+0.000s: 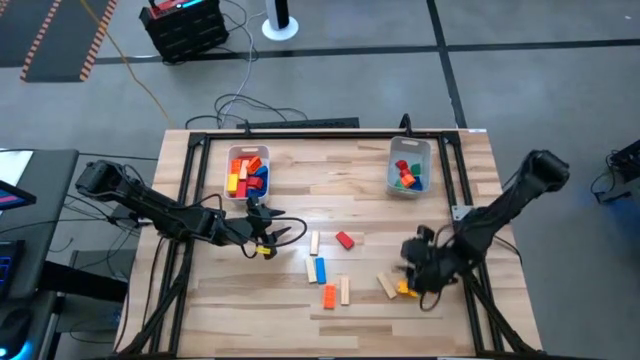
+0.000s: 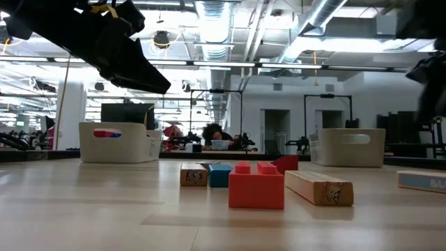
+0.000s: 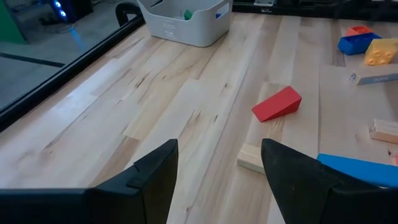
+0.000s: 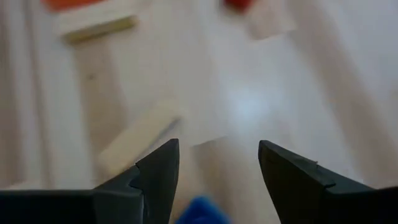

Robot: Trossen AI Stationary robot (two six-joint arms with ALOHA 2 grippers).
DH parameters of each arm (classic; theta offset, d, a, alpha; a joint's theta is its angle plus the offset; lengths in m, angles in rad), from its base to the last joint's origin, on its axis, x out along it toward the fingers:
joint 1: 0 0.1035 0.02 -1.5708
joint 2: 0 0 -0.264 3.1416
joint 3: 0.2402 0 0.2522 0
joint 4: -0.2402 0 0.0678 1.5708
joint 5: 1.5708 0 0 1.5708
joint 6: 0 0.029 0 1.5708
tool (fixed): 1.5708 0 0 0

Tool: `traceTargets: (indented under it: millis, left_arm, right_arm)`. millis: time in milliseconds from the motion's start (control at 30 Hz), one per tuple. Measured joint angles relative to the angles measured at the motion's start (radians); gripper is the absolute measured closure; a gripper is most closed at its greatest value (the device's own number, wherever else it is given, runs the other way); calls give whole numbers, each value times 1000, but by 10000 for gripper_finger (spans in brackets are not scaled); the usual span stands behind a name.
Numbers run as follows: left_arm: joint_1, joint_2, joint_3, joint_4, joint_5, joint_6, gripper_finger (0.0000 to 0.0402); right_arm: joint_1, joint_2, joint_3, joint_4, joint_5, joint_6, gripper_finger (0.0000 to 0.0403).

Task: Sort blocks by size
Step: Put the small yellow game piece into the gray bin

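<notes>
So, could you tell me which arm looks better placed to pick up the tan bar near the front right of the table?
Probably the right. Its end effector hovers open right beside the tan bar, while the left end effector sits open across the table, nearer the left bin.

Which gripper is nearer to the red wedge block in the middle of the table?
Left. The left gripper sits well to the left of the red wedge block; the right gripper is farther away, by the table's right side.

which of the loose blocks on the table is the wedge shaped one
The red block at mid-table, beyond the left gripper. It has a sloped face; the other loose blocks are straight bars or studded bricks.
</notes>
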Motion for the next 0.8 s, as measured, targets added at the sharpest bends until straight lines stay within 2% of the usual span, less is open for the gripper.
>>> traceTargets:
  millis: [133, 300, 600, 800]
  left_arm:
    - [0, 0, 9, 1, 0, 4, 178]
    - [0, 0, 14, 0, 0, 16, 178]
    - [0, 0, 14, -9, 1, 16, 178]
    - [0, 0, 14, -14, 8, 16, 178]
  right_arm:
    - [47, 138, 86, -28, -45, -8, 153]
    - [59, 237, 171, -49, -113, -8, 152]
    - [57, 260, 203, -84, -174, 12, 152]
    - [58, 260, 203, -98, -177, 14, 152]
